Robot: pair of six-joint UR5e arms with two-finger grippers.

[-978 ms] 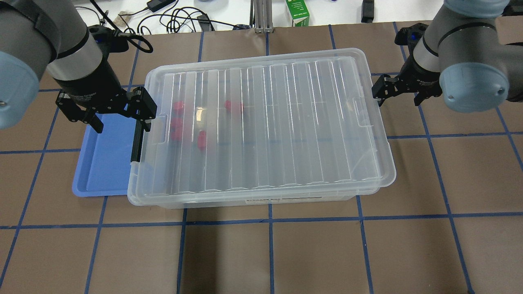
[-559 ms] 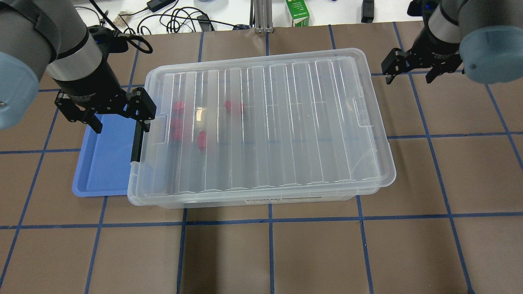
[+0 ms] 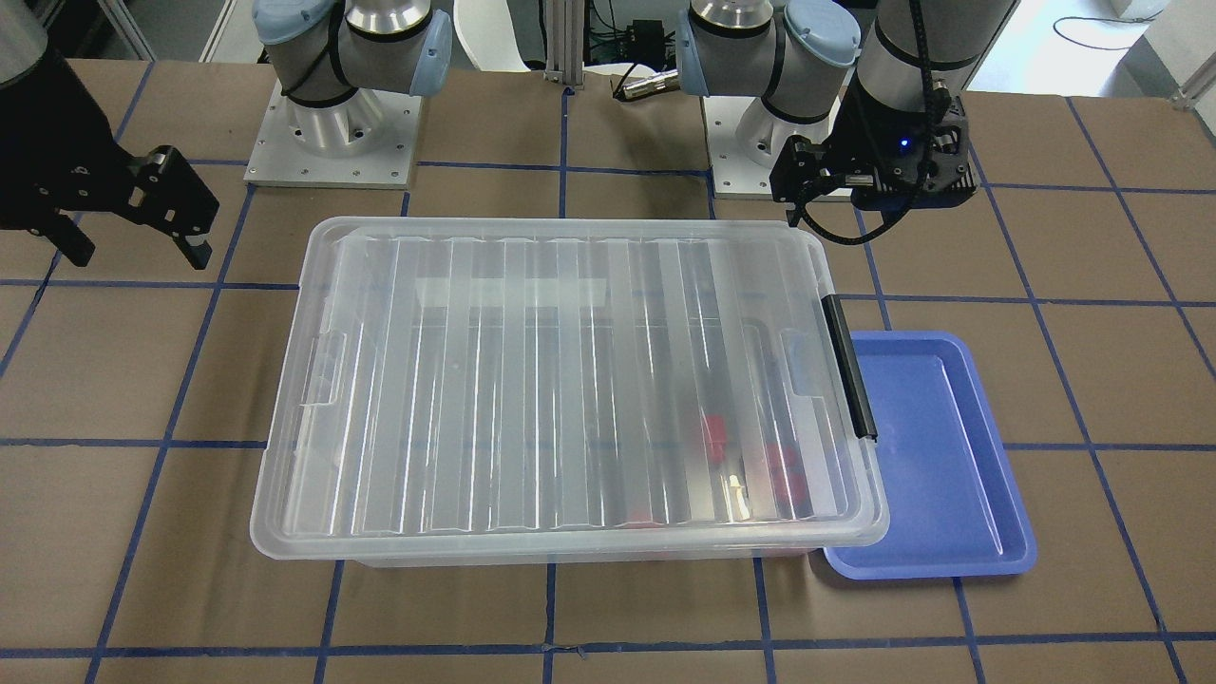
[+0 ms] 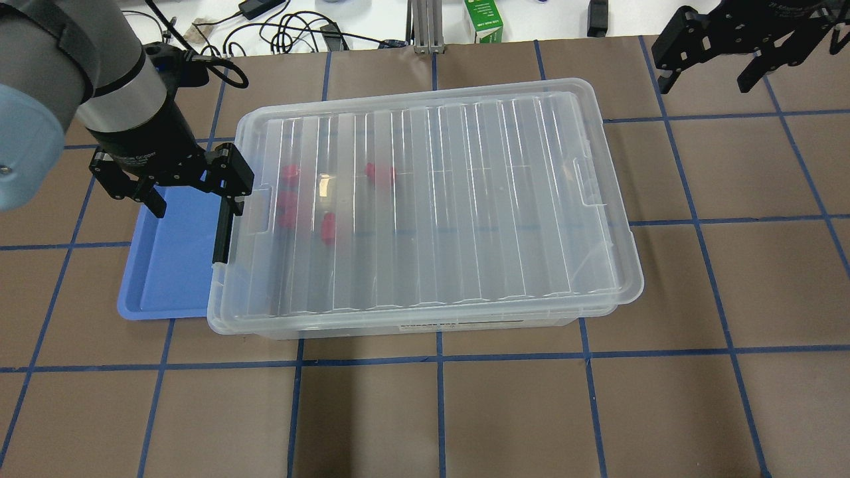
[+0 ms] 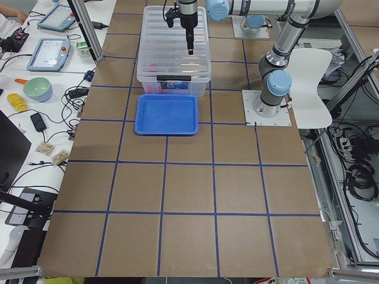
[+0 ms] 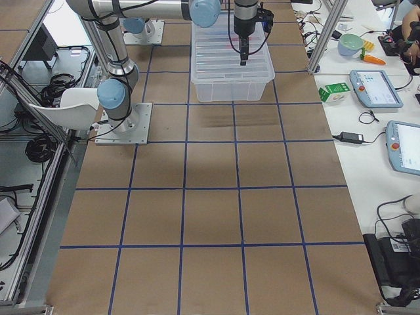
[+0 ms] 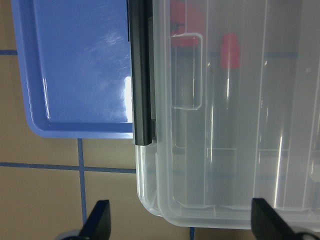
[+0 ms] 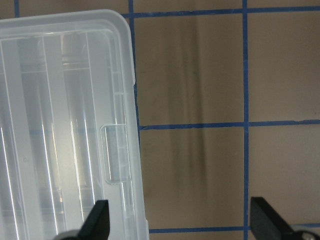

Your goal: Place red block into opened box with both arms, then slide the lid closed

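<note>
Right pincer [image 4: 704,76] backed off lid's right short end in the last second, now still moving, up by far corner, fingers apart, nothing held. Left pincer [image 4: 196,199] not budged: spread wide, empty, hung over latch bar [image 4: 220,232] and blue tray [image 4: 166,279] edge. lid [image 4: 431,199] seen sitting square over box [image 4: 332,328], so closing judged pretty much done. red blocks [image 4: 378,172] spotted inside, bunched toward latch end. Lid's long axis laid side to side across surface [image 4: 531,411], notches at short ends.

Robotics laboratory, probably: arm bases [image 3: 328,142] bolted to a blue-taped grid table [image 4: 518,411]; teach pendants [image 6: 375,88] and cables [image 4: 292,33] on side benches.
</note>
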